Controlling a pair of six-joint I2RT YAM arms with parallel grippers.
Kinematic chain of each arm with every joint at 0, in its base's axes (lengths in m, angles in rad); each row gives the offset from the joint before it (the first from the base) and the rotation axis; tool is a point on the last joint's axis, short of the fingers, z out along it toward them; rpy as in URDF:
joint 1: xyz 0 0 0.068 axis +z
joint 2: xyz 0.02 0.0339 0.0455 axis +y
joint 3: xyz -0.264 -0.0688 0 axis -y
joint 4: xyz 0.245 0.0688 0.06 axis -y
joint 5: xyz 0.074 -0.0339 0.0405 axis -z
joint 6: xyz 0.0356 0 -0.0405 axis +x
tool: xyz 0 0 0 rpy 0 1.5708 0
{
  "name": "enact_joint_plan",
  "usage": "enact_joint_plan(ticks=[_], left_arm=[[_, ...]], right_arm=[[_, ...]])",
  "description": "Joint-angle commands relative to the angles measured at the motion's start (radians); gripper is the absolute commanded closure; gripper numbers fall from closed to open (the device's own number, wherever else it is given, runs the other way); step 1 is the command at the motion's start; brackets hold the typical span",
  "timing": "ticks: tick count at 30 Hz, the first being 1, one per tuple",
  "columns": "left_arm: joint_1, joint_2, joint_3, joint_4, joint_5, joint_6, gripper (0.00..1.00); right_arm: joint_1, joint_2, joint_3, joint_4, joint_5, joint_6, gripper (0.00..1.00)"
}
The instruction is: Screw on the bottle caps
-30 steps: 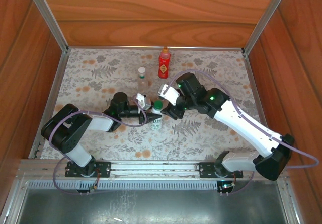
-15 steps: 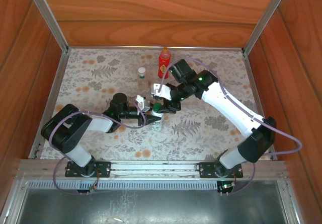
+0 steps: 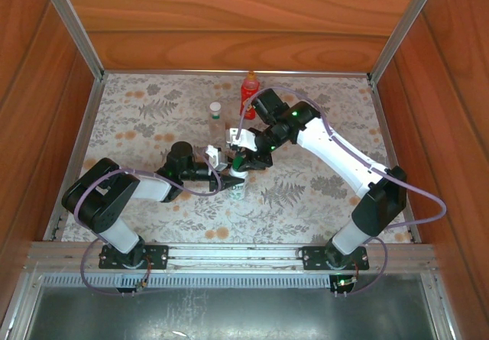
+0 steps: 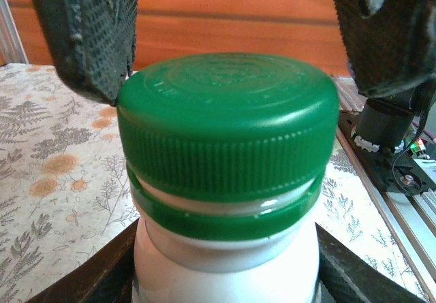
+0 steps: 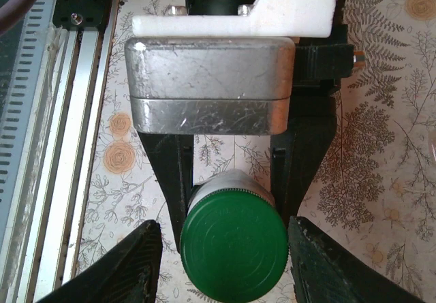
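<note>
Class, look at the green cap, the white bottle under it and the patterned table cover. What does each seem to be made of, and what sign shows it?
The green cap: moulded plastic, semi-glossy; fine ribs round its side. The white bottle: opaque plastic, smooth with soft sheen. The table cover: probably printed cloth or paper, matt; leaf pattern.

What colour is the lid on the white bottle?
Green. The lid shows best in the left wrist view, ridged round its side.

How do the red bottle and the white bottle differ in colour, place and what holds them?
The white bottle is clamped in the left gripper mid-table; the red bottle stands free at the far edge. The white bottle wears a green cap; the red bottle's top is orange. Both stand upright.
</note>
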Motion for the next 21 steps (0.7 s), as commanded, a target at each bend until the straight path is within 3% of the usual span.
enact_joint_plan(ticks=[1, 11, 16, 21], left_arm=[[0.004, -0.001, -0.02, -0.046, 0.027, 0.001, 0.47], [0.006, 0.001, -0.019, -0.048, 0.027, 0.001, 0.47], [0.006, 0.0, -0.017, -0.048, 0.018, -0.001, 0.47], [0.008, -0.011, -0.009, -0.049, -0.094, 0.004, 0.47]], right_arm=[[-0.005, 0.018, 0.02, -0.03, -0.021, -0.008, 0.48], [-0.007, 0.043, 0.035, -0.039, -0.015, 0.0, 0.54], [-0.009, 0.042, 0.037, -0.046, -0.004, 0.014, 0.62], [-0.008, 0.03, 0.021, -0.04, 0.009, 0.082, 0.65]])
